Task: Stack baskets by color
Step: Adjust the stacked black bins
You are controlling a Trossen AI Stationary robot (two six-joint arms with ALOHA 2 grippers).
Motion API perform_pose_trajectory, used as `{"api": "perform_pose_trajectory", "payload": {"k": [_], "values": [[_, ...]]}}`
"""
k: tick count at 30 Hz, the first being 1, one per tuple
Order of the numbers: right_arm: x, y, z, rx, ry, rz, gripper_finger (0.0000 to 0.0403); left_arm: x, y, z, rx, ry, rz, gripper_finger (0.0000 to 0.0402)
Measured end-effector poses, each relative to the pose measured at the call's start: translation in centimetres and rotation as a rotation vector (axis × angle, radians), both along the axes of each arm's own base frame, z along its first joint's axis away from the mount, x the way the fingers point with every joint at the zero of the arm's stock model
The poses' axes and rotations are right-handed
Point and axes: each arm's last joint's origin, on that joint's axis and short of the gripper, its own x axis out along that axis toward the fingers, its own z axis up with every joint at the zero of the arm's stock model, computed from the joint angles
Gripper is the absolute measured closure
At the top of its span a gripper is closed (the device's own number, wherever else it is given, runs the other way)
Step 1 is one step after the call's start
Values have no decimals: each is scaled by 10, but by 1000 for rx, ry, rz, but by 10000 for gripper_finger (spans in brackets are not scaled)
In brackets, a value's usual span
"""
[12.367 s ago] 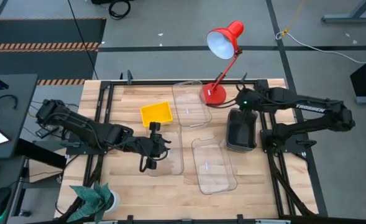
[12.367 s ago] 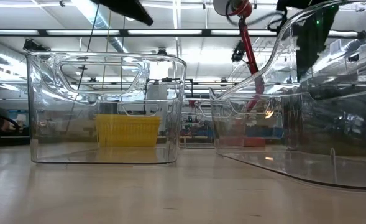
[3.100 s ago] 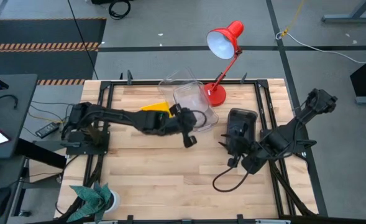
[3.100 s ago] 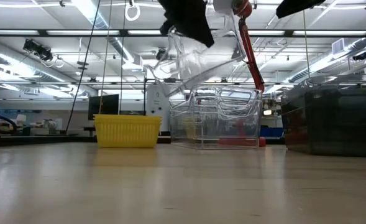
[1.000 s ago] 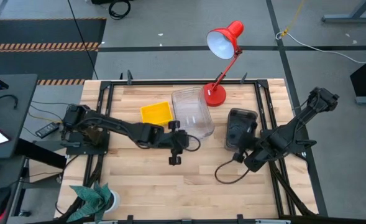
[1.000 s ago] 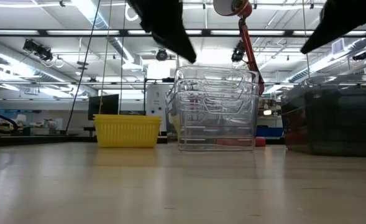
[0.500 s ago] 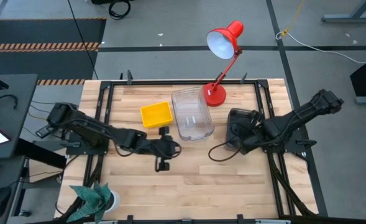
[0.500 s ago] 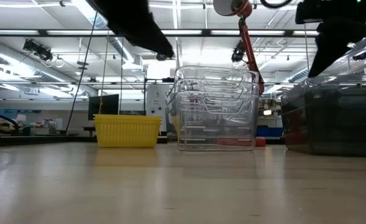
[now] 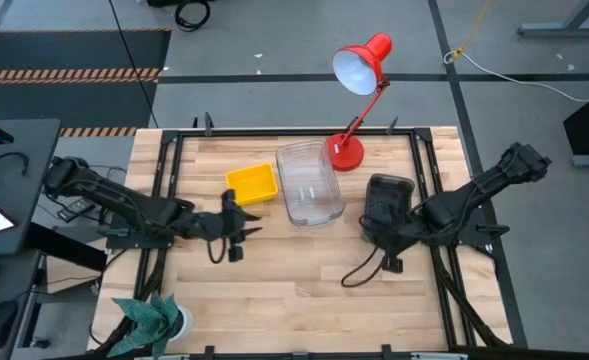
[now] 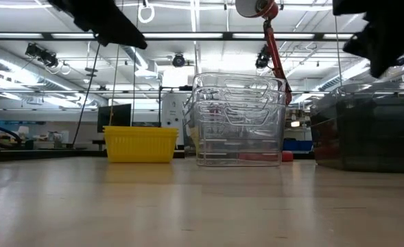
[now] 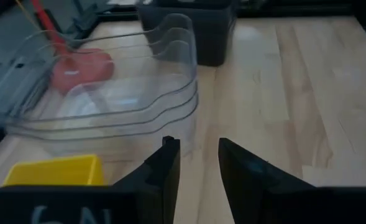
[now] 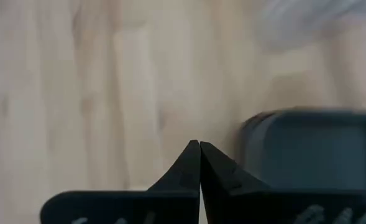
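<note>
A small yellow basket (image 9: 251, 184) stands on the table, left of a nested stack of clear baskets (image 9: 310, 183). To the right of that stack is a dark grey stack (image 9: 388, 205). My left gripper (image 9: 242, 226) hovers open near the yellow basket's near side and points toward the clear stack (image 11: 108, 93). Nothing is between its fingers (image 11: 195, 148). My right gripper (image 9: 385, 260) is shut and points down at bare wood, just on the near side of the dark grey stack (image 12: 313, 149).
A red desk lamp stands with its base (image 9: 344, 152) behind the clear stack. A loop of cable (image 9: 359, 275) hangs under my right arm. A green plant (image 9: 154, 318) sits at the near left corner. Bare wood (image 9: 304, 290) fills the near half.
My left gripper has drawn back from the clear stack toward the table's left edge, staying above the table. My right gripper has swung over the dark grey stack, come back toward the near edge and tipped further down. The clear baskets, which stood apart, have been nested into one stack.
</note>
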Motion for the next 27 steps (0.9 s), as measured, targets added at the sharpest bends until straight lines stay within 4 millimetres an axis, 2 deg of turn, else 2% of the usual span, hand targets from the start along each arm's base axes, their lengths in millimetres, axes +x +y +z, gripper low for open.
{"api": "perform_pose_trajectory", "payload": {"k": [5,12,18,27], "values": [[1,12,-16,28,136,-24,400,-24,9,-2,-34,-108,31,285],[-8,6,-31,-127,343,-117,400,-49,19,-6,-59,-234,76,285],[-4,-12,-34,-271,385,-152,400,-65,25,-4,-89,-322,90,285],[2,-57,-31,-426,427,-301,400,-83,31,-3,-104,-370,95,285]]}}
